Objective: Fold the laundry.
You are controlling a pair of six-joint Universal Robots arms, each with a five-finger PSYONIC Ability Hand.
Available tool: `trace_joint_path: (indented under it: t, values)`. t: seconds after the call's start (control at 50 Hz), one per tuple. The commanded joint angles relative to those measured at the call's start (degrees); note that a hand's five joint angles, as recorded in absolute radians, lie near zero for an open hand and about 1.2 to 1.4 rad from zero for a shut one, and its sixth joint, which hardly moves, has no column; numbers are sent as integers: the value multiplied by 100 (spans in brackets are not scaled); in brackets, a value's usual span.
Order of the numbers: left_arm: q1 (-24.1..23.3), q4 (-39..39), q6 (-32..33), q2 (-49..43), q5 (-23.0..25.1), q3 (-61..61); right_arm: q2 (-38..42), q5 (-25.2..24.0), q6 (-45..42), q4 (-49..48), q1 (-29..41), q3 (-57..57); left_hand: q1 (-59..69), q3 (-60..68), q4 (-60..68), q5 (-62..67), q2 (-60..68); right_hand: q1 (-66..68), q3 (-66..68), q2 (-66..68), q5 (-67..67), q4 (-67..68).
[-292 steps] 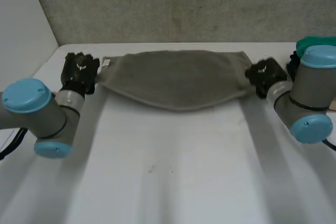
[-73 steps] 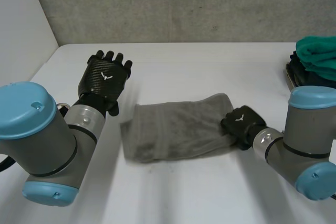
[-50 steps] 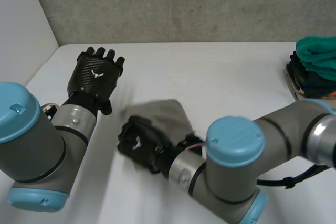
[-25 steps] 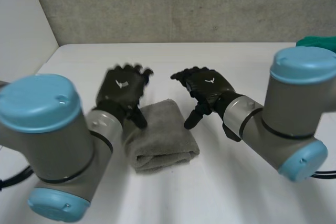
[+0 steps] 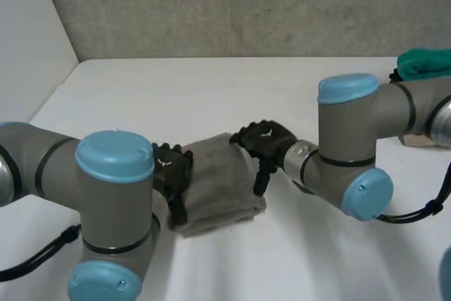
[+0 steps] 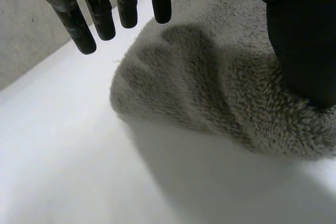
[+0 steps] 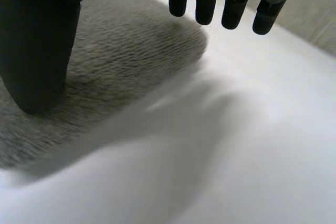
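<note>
Both hands had dropped since half a second earlier, from hovering above the folded towel to bracketing it low on the bench.

My left hand (image 5: 171,173) sat against the towel's left edge. It was released, not grasping: its fingers (image 6: 105,14) hung straight above the near rounded fold, and its thumb (image 6: 299,40) rested tip-down on the pile. My right hand (image 5: 266,140) mirrored it at the towel's right edge, also unclenched, with the thumb planted on the cloth and the fingers straight, just past the towel's corner and clear of it.

Between the two hands, the grey towel (image 5: 220,187) lay as a small thick packet, its folded edges rounded rather than creased.

I judged it light, soft and springy. The terry should grip well and not slip, but the layers would bulge open if left unpressed. For another fold or a lift, I would take it at the two side edges, pinching through all the layers together.

Around the towel the white bench (image 5: 211,89) was bare, and a green pile (image 5: 425,63) sat well off to the towel's right.
</note>
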Motion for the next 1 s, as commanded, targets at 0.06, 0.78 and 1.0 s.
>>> trace_joint_path:
  t: [0.06, 0.78, 1.0]
  values:
    - [26, 34, 443, 598, 287, 324, -1028, 137, -201, -709, 211, 720, 34, -26, 8, -93, 12, -375, -256, -276, -292, -254]
    - [711, 34, 56, 1451, 2098, 500, -414, 76, -1159, -4384, 993, 2707, 0, -59, -26, -127, -22, 5415, 5534, 5514, 5498, 5536]
    - [755, 34, 65, 1468, 2090, 500, -370, -12, -1115, -3867, 993, 2470, 34, -26, 8, -93, 12, 2696, 2815, 2796, 2779, 2818]
